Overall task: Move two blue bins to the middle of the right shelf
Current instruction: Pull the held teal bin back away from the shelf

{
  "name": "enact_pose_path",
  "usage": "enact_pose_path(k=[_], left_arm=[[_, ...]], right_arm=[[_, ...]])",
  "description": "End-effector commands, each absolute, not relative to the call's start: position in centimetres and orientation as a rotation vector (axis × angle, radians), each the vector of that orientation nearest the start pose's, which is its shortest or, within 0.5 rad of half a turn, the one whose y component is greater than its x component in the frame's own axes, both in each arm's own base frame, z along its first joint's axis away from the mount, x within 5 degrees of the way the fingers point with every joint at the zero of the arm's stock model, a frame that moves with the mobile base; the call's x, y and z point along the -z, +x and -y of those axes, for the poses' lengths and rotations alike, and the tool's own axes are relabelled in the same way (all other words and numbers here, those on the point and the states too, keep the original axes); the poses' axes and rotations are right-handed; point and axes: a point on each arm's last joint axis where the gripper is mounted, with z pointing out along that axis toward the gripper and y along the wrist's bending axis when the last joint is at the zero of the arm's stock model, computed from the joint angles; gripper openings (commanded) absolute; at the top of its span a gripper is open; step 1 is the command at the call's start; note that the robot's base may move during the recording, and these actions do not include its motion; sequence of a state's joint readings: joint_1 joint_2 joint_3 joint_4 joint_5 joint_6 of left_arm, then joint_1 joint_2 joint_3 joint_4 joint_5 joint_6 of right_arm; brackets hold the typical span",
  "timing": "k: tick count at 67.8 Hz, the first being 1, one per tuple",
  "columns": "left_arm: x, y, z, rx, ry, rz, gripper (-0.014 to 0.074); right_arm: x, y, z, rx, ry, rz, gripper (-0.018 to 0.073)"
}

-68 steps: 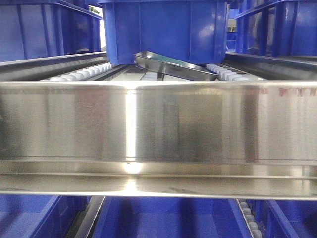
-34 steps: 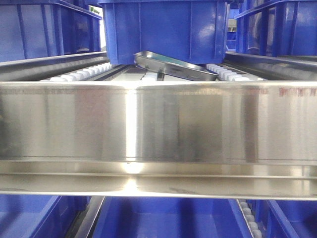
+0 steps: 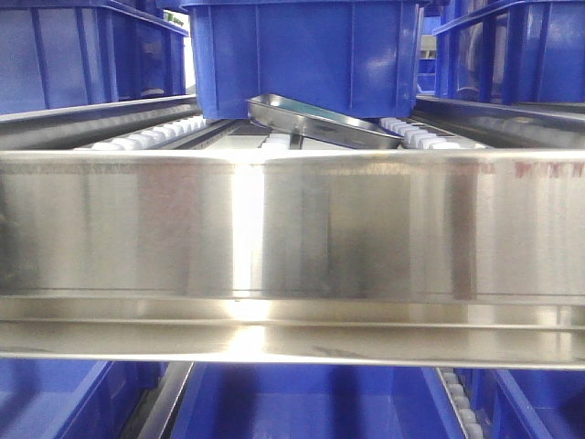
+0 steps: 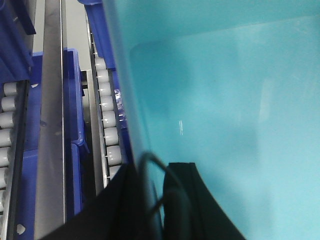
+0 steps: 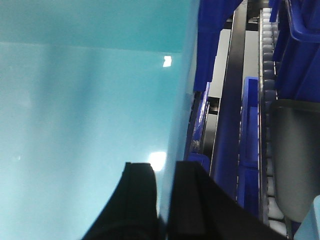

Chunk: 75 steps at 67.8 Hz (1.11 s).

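Note:
A pale sky-blue bin [image 4: 225,110] fills the right of the left wrist view. My left gripper [image 4: 152,200] is shut on its side wall, one black finger on each face. In the right wrist view a pale blue bin [image 5: 85,110] fills the left, and my right gripper [image 5: 166,200] is shut on its wall the same way. I cannot tell whether both views show the same bin. The front view shows neither bin nor grippers. The right shelf middle fills it close up with a broad shiny steel front rail [image 3: 292,229] and roller tracks [image 3: 146,137] behind.
Dark blue tubs [image 3: 306,55] stand on the rollers behind the rail, one behind a tilted steel tray [image 3: 320,123]. More dark blue tubs [image 3: 302,412] sit on the level below. Roller tracks [image 4: 107,120] and a grey container [image 5: 295,155] flank the held bin.
The bright reflection on the steel rail has widened and shifted slightly to the right. Tubs and tray have not moved.

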<state>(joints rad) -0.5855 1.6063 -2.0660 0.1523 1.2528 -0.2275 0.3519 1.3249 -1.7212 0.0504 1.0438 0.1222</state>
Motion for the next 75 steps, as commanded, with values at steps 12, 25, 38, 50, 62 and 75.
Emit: enact_pose_path(k=[12, 25, 38, 50, 62, 75], left_arm=[[-50.62, 26.46, 17.23, 0.34, 0.417, -2.179, -0.0111], [-50.62, 26.46, 17.23, 0.34, 0.417, -2.179, -0.0111], [-50.62, 26.46, 17.23, 0.34, 0.417, -2.179, -0.0111], [-50.62, 26.48, 17.2, 0.335, 0.416, -2.178, -0.0111], [-50.62, 26.49, 17.18, 0.333, 0.416, -2.178, -0.0111], [-50.53, 26.59, 17.26, 0.332, 0.416, -2.179, -0.0111]], right_arm=[[-50.65, 23.62, -9.52, -0.393, -0.252, -2.043, -0.0153], [-50.65, 23.62, -9.52, -0.393, -0.252, -2.043, -0.0153], [-50.65, 23.62, -9.52, -0.393, -0.252, -2.043, -0.0153], [-50.59, 23.7, -9.55, -0.393, -0.252, -2.046, -0.0153], [-50.75, 23.83, -9.58, -0.396, -0.248, -2.024, -0.0153], [-50.98, 23.94, -9.61, -0.401, -0.243, -1.996, -0.0153]])
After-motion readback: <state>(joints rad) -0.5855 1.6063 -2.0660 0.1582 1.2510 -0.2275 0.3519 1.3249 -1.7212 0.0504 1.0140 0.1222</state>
